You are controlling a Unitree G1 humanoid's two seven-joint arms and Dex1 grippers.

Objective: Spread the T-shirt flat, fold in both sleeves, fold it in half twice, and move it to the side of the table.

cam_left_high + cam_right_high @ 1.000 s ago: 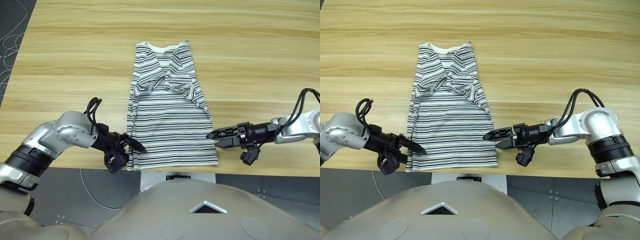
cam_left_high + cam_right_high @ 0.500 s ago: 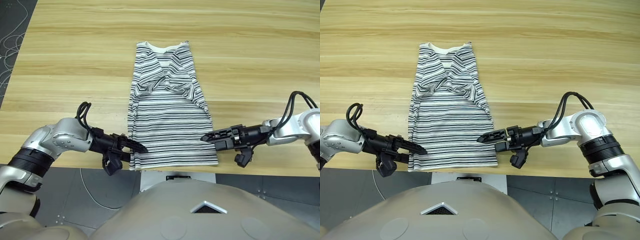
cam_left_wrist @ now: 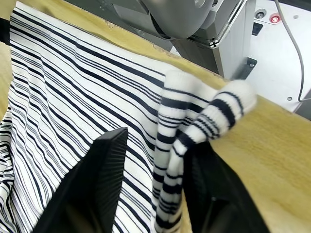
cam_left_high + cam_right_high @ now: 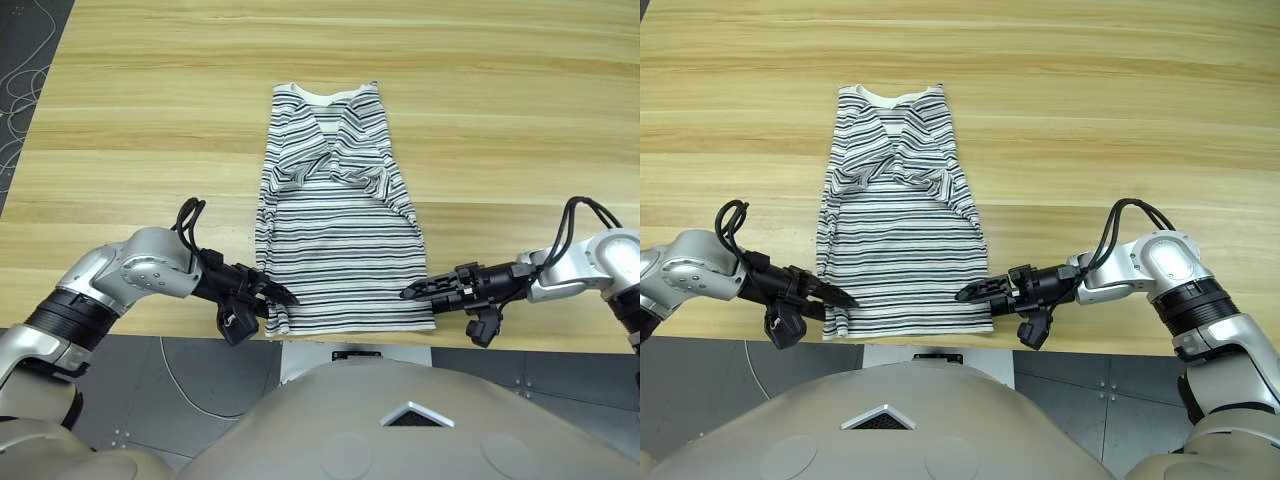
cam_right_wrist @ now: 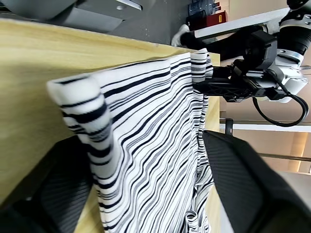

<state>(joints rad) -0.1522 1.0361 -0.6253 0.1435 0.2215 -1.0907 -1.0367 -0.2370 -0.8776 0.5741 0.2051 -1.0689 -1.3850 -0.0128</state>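
A black-and-white striped T-shirt (image 4: 340, 230) lies lengthwise on the wooden table (image 4: 520, 120), collar at the far end, both sleeves folded in across the chest. My left gripper (image 4: 285, 298) sits at the near left hem corner (image 3: 214, 109), open, with the bunched-up corner between its fingers (image 3: 104, 179). At the near right hem corner (image 5: 82, 92), my right gripper (image 4: 408, 293) is open and straddles the curled edge. The right wrist view also shows the left gripper (image 5: 228, 87) across the hem.
The shirt's hem lies right along the table's near edge (image 4: 560, 345). Bare wood stretches to both sides and beyond the collar. Loose cables (image 4: 20, 90) lie on the floor past the table's left edge.
Both grippers have shifted slightly at the hem corners. The left hem corner has been pushed in and bunched up.
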